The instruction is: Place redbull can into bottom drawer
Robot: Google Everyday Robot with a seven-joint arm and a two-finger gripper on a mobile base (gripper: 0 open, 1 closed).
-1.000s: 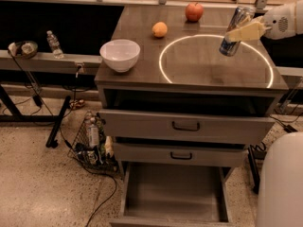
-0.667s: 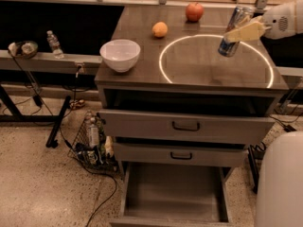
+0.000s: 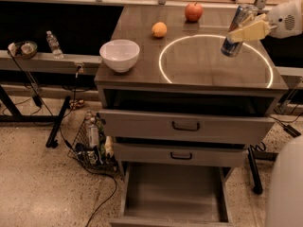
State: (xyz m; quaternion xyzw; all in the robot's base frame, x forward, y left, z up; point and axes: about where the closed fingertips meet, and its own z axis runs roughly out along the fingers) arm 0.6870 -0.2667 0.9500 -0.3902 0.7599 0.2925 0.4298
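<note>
The redbull can, slim, silver and blue, hangs tilted above the right side of the cabinet top, well off the surface. My gripper comes in from the right edge and is shut on the can's middle, with its pale fingers across it. The bottom drawer is pulled out at the foot of the cabinet, a plain grey tray with nothing in it, well below and left of the can.
A white bowl, an orange and a red apple sit on the cabinet top. The two upper drawers stand slightly out. A wire basket with bottles and cables lies on the floor at left. A water bottle stands on the left shelf.
The gripper and the can have lifted slightly and tilted a little more; otherwise nothing has moved.
</note>
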